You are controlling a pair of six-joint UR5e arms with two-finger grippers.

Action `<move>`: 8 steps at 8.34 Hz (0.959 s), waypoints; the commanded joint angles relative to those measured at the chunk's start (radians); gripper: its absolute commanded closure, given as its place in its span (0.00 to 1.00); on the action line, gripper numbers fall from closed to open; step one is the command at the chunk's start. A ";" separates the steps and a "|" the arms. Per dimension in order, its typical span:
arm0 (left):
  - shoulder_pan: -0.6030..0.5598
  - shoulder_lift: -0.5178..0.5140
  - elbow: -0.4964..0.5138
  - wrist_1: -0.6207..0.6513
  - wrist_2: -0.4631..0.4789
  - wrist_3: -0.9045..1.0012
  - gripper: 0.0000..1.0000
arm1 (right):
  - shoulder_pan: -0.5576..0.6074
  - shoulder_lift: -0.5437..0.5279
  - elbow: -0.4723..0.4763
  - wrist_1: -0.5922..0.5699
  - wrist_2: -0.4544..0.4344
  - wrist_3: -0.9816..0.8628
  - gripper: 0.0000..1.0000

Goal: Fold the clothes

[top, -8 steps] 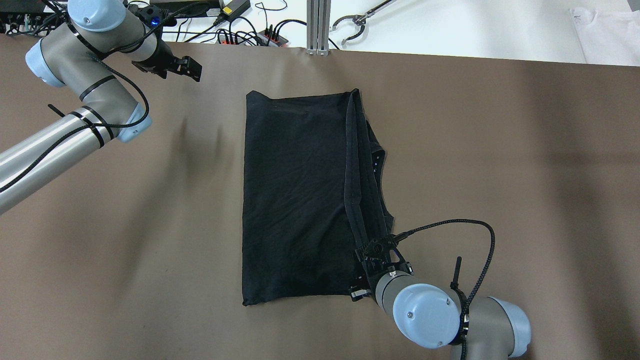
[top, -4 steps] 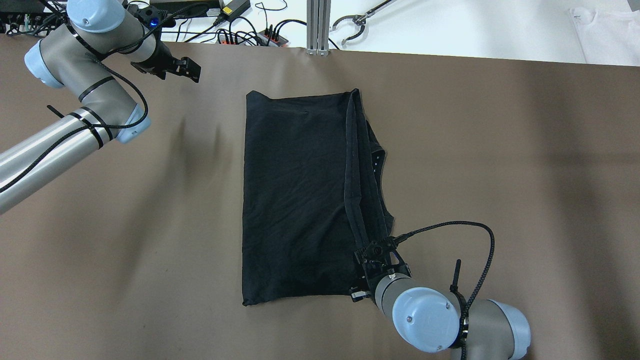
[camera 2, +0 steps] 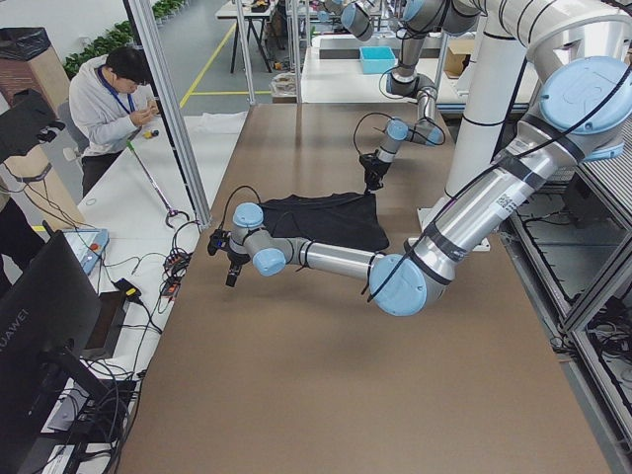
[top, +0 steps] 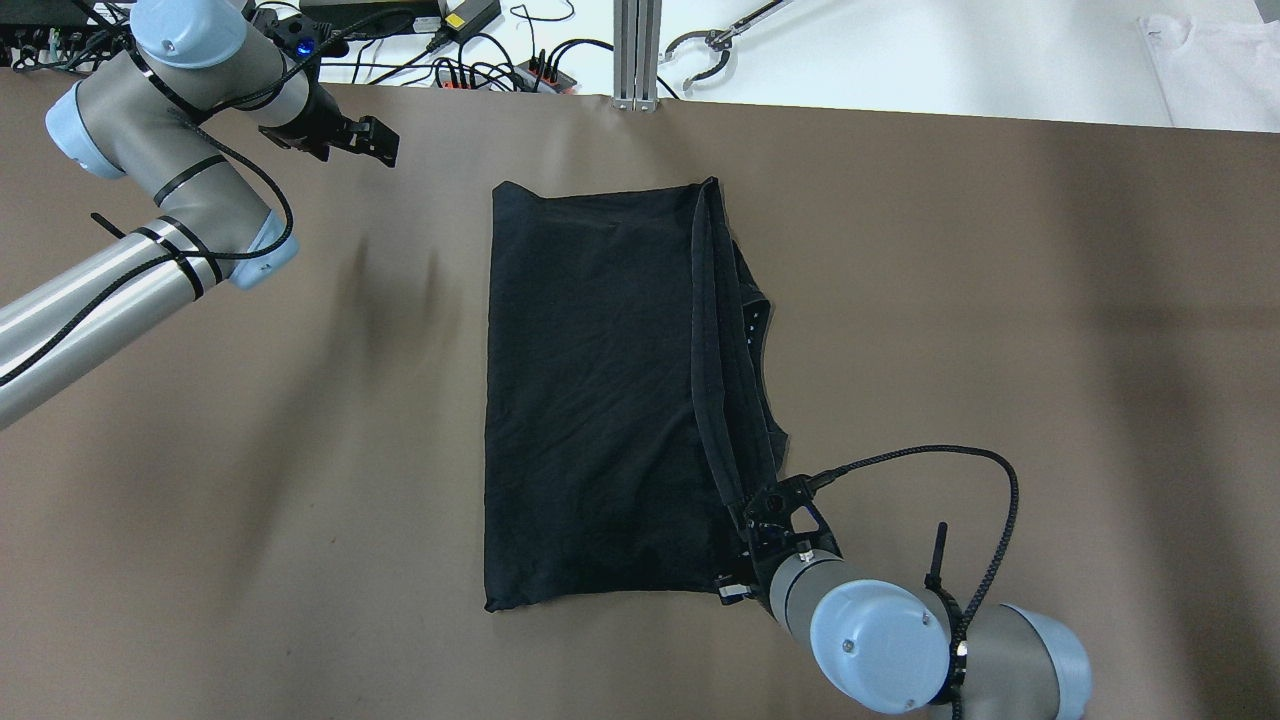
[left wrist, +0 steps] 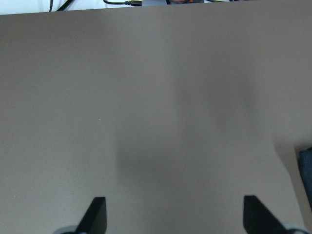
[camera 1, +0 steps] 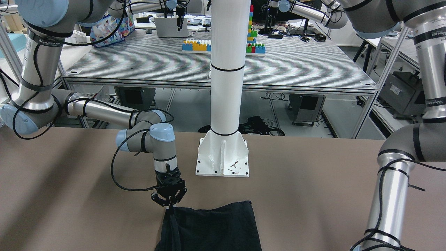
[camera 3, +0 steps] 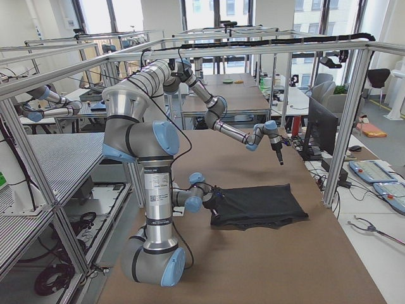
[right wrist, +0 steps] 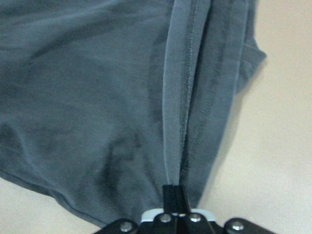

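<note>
The clothes (top: 600,390) are one black fabric piece lying flat mid-table, with its right side folded over into a hemmed ridge (top: 712,330). My right gripper (top: 748,512) sits at the near right corner, shut on that hemmed edge. The right wrist view shows the closed fingertips (right wrist: 174,194) pinching the hem of the clothes (right wrist: 87,97). From the front, the right gripper (camera 1: 169,205) holds the corner slightly raised off the table. My left gripper (top: 383,143) hovers over bare table at the far left, well away from the fabric, its fingers (left wrist: 95,214) spread open and holding nothing.
A white pole base (camera 1: 223,158) is bolted to the table on the robot's side of the clothes. Cables and power strips (top: 480,60), a grabber tool (top: 705,50) and white cloth (top: 1210,60) lie beyond the far edge. A person (camera 2: 118,99) stands beside the table.
My right gripper has shifted slightly right and toward the robot, closing on the hem. The left arm has barely moved.
</note>
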 commanded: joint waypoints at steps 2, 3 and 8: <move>0.001 0.010 -0.018 0.000 0.000 -0.004 0.00 | -0.039 -0.183 0.050 0.100 0.001 0.244 1.00; 0.001 0.010 -0.018 0.000 0.000 -0.004 0.00 | -0.048 -0.188 0.048 0.117 0.000 0.307 0.77; 0.004 0.016 -0.052 0.000 -0.009 -0.067 0.00 | -0.012 -0.051 0.022 0.094 0.009 0.317 0.06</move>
